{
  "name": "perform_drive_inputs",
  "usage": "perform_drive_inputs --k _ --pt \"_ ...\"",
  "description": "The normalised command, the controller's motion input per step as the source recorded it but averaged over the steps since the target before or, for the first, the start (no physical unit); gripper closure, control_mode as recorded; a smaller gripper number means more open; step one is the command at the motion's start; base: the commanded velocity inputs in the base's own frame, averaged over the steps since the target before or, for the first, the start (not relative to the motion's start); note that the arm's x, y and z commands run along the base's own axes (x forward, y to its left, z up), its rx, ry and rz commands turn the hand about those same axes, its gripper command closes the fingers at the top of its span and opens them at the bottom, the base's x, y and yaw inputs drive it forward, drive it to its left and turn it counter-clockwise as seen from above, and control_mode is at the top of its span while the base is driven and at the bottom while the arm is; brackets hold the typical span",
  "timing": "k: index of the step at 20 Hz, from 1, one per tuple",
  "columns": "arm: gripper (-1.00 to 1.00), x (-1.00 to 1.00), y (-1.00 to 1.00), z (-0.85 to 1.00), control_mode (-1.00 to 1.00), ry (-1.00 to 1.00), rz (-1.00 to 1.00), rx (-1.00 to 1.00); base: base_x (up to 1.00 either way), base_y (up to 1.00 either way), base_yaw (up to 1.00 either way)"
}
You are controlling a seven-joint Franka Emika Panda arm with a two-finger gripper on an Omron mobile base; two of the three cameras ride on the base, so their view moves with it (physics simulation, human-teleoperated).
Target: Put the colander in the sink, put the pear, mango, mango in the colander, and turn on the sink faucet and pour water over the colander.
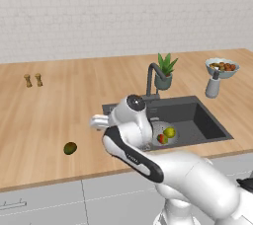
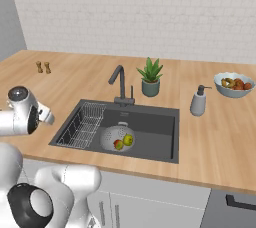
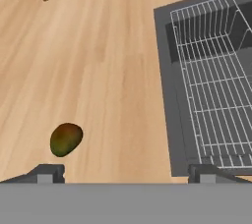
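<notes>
The light-grey colander (image 1: 157,129) sits in the dark sink (image 1: 202,120), right of the wire rack (image 3: 211,95). Inside it lie the yellow-green pear (image 1: 169,131) and a red-green mango (image 1: 162,139). Another mango (image 1: 70,148), green-brown, lies on the wooden counter left of the sink, also seen as the mango (image 3: 65,139) at lower left in the hand view. My gripper (image 3: 126,175) hovers open above the counter between that mango and the sink's left rim, with nothing between its fingertips (image 3: 47,174). The dark faucet (image 1: 150,78) stands behind the basin; I see no water running.
A potted plant (image 1: 165,73) stands behind the sink, with a soap dispenser (image 1: 213,85) and a fruit bowl (image 1: 222,67) to the right. Two small wooden shakers (image 1: 33,80) stand far left. The counter's front edge runs close to the mango.
</notes>
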Motion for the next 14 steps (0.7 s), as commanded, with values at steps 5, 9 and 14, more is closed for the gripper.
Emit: perform_drive_inputs --k 5,9,14 --pt "-1.0 -0.3 0.66 0.75 -1.0 0.4 -0.12 -0.14 0.0 0.0 0.0" --pt "-1.0 0.06 0.39 0.13 -1.0 0.38 -0.07 -0.04 0.0 0.0 0.0" --pt "-1.0 0.09 0.47 -0.66 -1.0 0.06 -0.07 -0.01 0.0 0.0 0.0"
